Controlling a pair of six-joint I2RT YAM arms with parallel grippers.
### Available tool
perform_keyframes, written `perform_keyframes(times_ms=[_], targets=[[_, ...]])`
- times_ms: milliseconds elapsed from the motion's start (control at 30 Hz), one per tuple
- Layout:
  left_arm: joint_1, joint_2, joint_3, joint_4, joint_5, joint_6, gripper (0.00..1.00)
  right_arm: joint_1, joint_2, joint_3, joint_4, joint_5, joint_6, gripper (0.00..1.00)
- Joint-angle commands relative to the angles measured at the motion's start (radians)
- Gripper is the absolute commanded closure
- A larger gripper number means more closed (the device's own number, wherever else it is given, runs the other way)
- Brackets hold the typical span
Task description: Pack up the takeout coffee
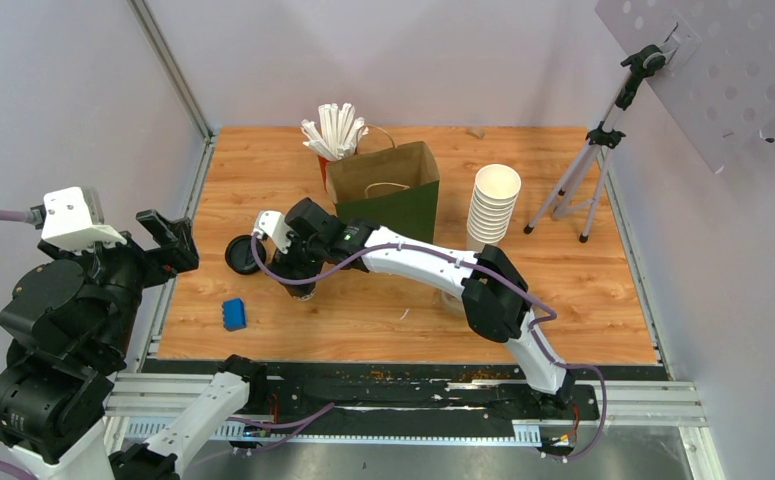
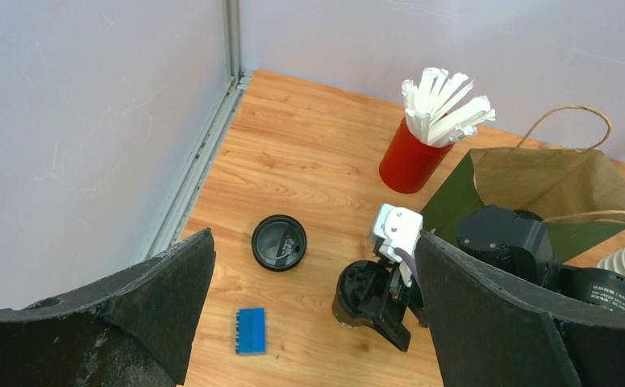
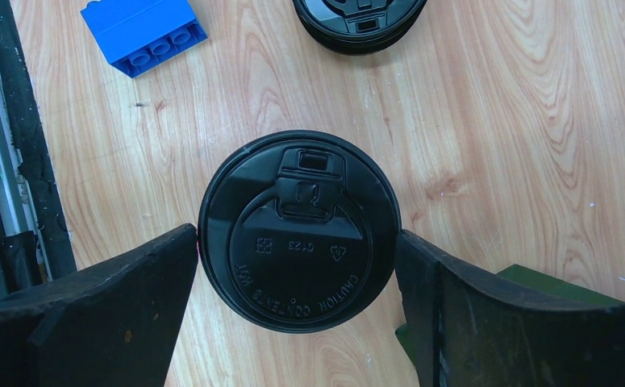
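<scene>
The takeout coffee point(image 3: 297, 242) stands on the wooden table point(image 3: 494, 121), and its black sip lid fills the middle of the right wrist view. My right gripper point(image 3: 297, 240) hangs over it, open, with one finger on each side of the lid's rim. The right finger meets the rim and a sliver of wood shows at the left one. From above, the cup point(image 1: 303, 288) is mostly hidden under that gripper point(image 1: 298, 272). My left gripper point(image 1: 168, 240) is raised at the table's left edge, open and empty, looking down on the cup point(image 2: 353, 302).
A loose black lid point(image 1: 244, 254) lies left of the cup, and a blue brick point(image 1: 233, 314) sits nearer the front. Behind the cup an open brown and green paper bag point(image 1: 383, 190) stands, with a red cup of straws point(image 1: 333, 135), a stack of white cups point(image 1: 491, 205) and a tripod point(image 1: 588, 170).
</scene>
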Motion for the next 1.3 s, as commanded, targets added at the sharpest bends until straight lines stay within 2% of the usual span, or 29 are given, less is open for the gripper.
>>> perform_keyframes(times_ms=[0,133,433,800,1033,1267], targets=[[-0.004,0.002,-0.005,0.039,-0.009,0.018,0.0,-0.004,-0.021,0.054,0.002,-0.015,0.018,0.09],[-0.004,0.003,-0.01,0.039,-0.004,0.019,0.0,-0.006,-0.025,0.06,0.005,-0.025,0.038,0.09],[-0.004,0.001,-0.009,0.04,-0.007,0.017,0.0,-0.012,-0.019,0.055,0.009,-0.03,0.04,0.16],[-0.004,0.002,-0.008,0.035,-0.001,0.015,0.0,-0.013,-0.002,0.04,0.004,-0.005,0.016,0.18],[-0.004,0.015,-0.011,0.014,-0.008,-0.002,0.0,-0.012,-0.008,0.015,0.01,-0.002,0.001,0.28],[-0.004,0.015,-0.031,0.008,-0.017,-0.031,0.0,-0.009,-0.008,-0.011,0.001,0.014,-0.028,0.21]])
